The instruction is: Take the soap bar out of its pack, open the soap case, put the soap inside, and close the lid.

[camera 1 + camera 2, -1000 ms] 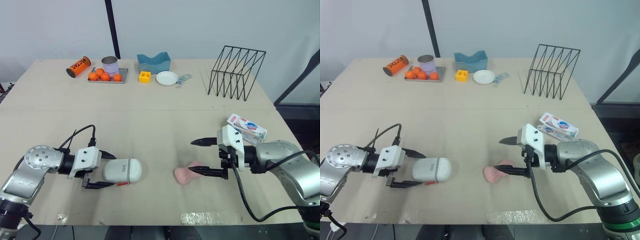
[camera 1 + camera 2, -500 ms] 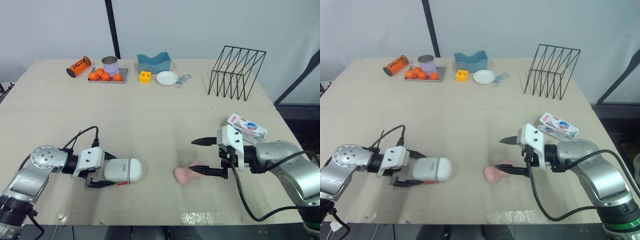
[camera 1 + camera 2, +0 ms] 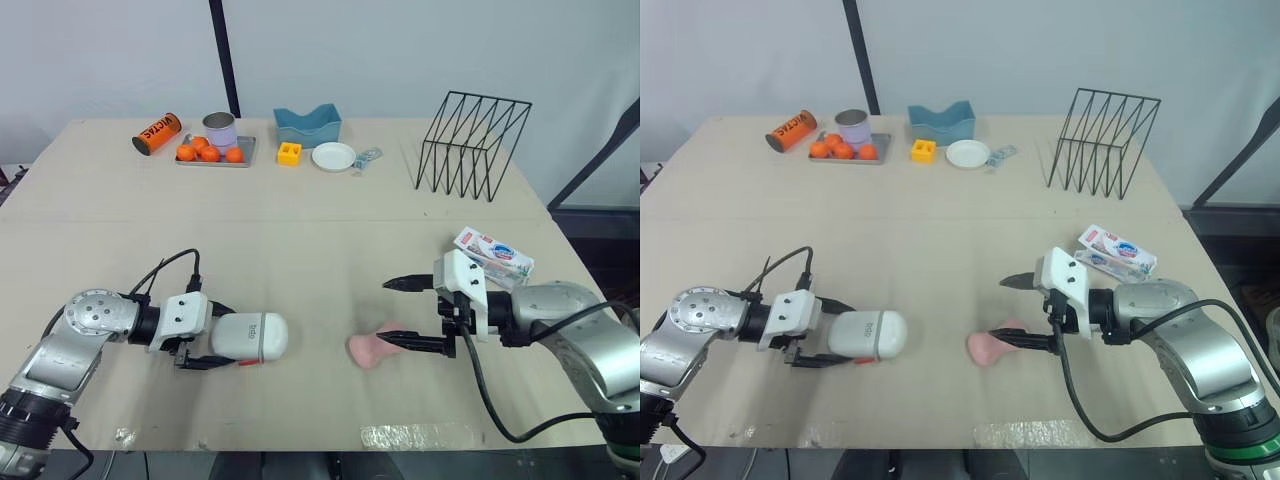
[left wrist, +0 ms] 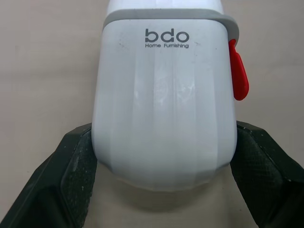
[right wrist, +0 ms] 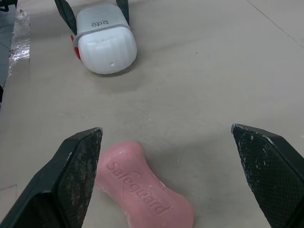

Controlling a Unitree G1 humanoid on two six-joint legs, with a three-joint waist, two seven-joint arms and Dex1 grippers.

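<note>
**Left hand clamps the soap case; right hand spread wide beside the bare soap**

A pale beige worktop (image 3: 320, 250) runs back to a plain white wall (image 3: 400, 50). The left hand (image 3: 212, 337) is closed on the white soap case (image 3: 250, 338). Its two black fingers (image 4: 71, 171) press against opposite sides of the case's near end, as the left wrist view shows. The case lies on its side on the worktop, pointing away from that hand toward the right hand. Its two halves are together, and a small red latch (image 4: 239, 78) sticks out on one flank, just past a fingertip.

The right hand (image 3: 385, 311) is open, its fingers spread far apart and gripping nothing. The pink soap (image 3: 368, 349), already out of its wrapper, lies flat on the worktop at the tip of this hand's lower finger. It is just beside that finger or touching it; I cannot tell which. The other finger is well apart from it. The soap sits between the two hands, closer to the right one. The white soap pack (image 3: 494, 254) lies behind the right hand, next to its wrist.

Far beyond both hands, along the back edge, stand a black wire rack (image 3: 472, 145), a blue holder (image 3: 308, 125), a white dish (image 3: 333, 156), a yellow block (image 3: 290, 153) and a tray (image 3: 215, 162) of oranges.
</note>
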